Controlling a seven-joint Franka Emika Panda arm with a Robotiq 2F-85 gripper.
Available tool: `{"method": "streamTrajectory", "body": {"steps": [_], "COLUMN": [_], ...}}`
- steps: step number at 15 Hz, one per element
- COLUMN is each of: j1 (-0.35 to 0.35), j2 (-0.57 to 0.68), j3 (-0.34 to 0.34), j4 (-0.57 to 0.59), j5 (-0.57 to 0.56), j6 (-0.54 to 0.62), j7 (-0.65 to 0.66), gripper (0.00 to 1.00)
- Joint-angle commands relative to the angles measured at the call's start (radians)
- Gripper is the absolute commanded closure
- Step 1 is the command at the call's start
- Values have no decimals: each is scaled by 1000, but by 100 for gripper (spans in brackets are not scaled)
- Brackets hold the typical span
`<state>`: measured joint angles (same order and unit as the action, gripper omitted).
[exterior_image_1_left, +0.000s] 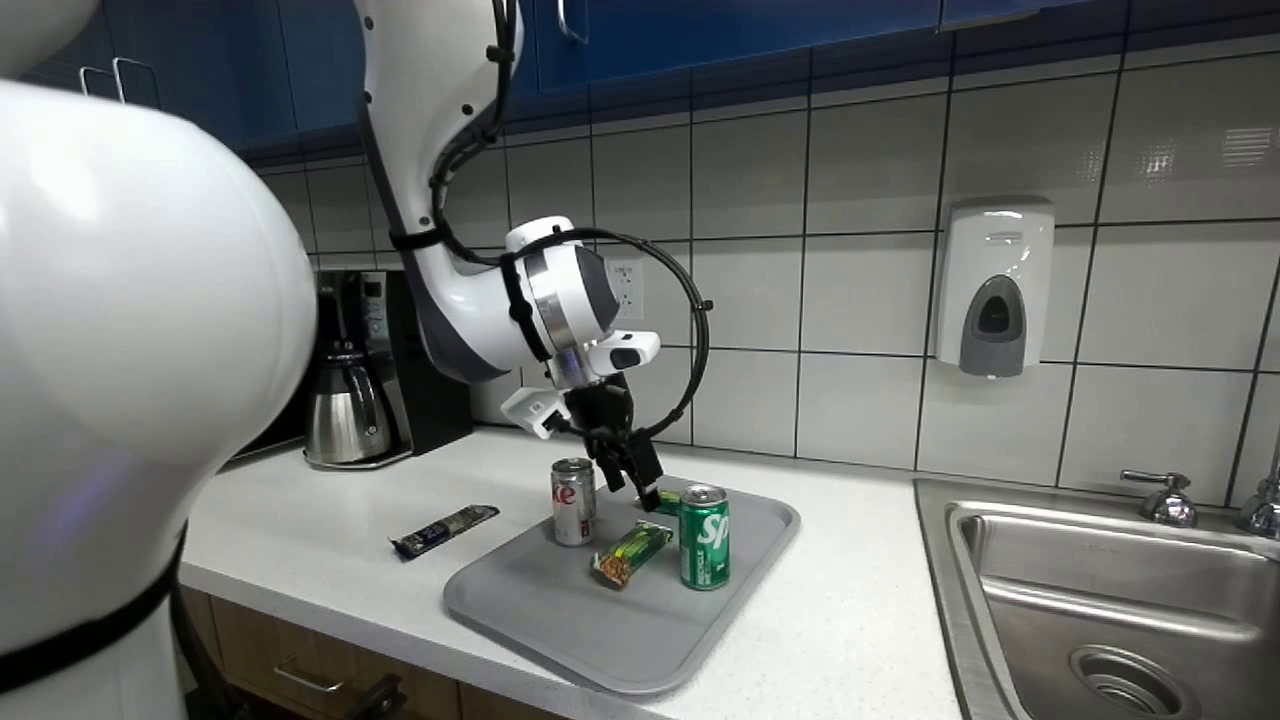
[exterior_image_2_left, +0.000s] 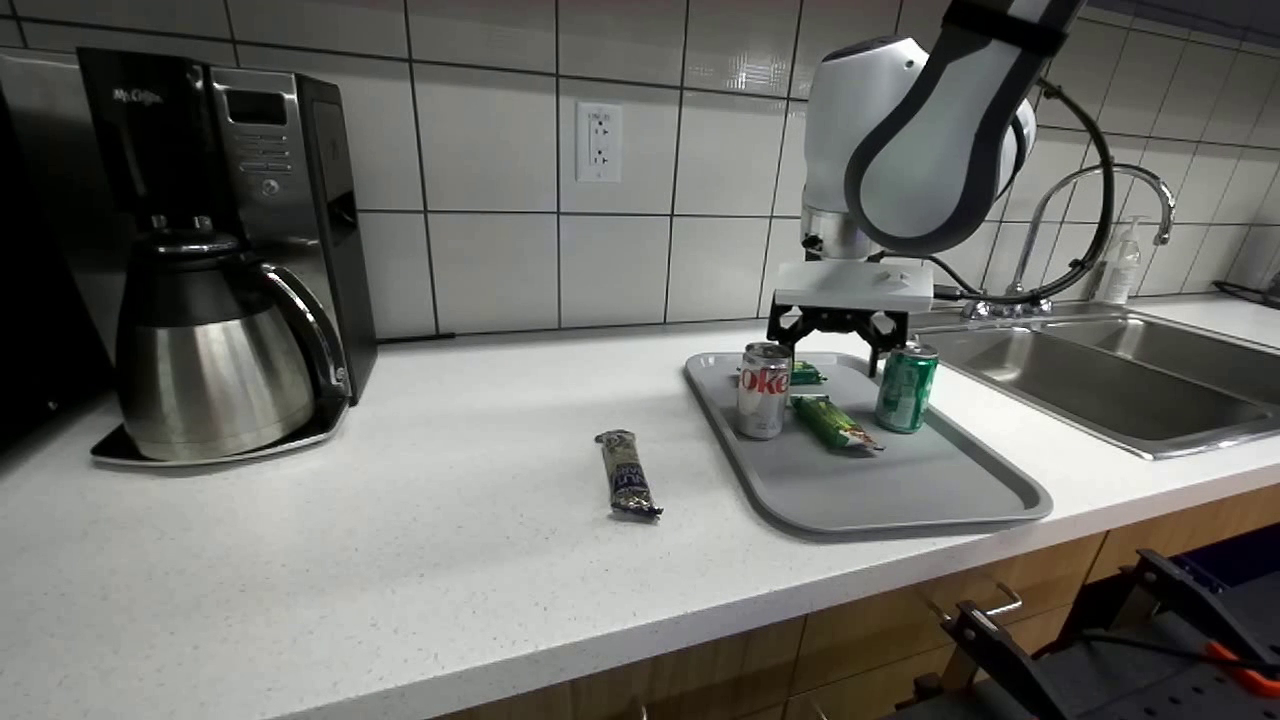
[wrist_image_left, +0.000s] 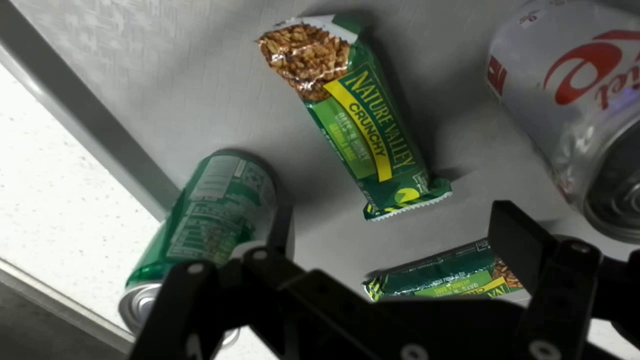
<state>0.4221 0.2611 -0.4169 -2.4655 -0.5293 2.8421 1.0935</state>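
Observation:
My gripper (exterior_image_2_left: 830, 362) is open and empty above the grey tray (exterior_image_2_left: 880, 490), with its fingers spread. In the wrist view the gripper (wrist_image_left: 393, 220) has a green granola bar (wrist_image_left: 445, 275) below it, partly hidden by the right finger and the gripper body. Another green granola bar (wrist_image_left: 360, 120) lies just in front of the fingers. A green Sprite can (wrist_image_left: 215, 210) stands by the left finger; I cannot tell if they touch. A silver Diet Coke can (wrist_image_left: 565, 90) stands beyond the right finger. Both cans are upright on the tray in both exterior views.
A dark-wrapped bar (exterior_image_2_left: 626, 475) lies on the white counter beside the tray. A coffee maker with a steel carafe (exterior_image_2_left: 220, 350) stands at the back. A steel sink (exterior_image_1_left: 1100, 590) is on the tray's other side. A tiled wall (exterior_image_1_left: 870, 290) with a soap dispenser (exterior_image_1_left: 1000, 285) rises behind.

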Motion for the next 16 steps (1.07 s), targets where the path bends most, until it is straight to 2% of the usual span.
{"method": "streamTrajectory", "body": {"steps": [1,16], "j1": [14,-3], "j2": [-8,8], "j3": [-10,-2], "j4": [-14,-7], "j5": [-9,23], "j6": [-3,19], "j7": [40,40], "gripper": [0,0]}}
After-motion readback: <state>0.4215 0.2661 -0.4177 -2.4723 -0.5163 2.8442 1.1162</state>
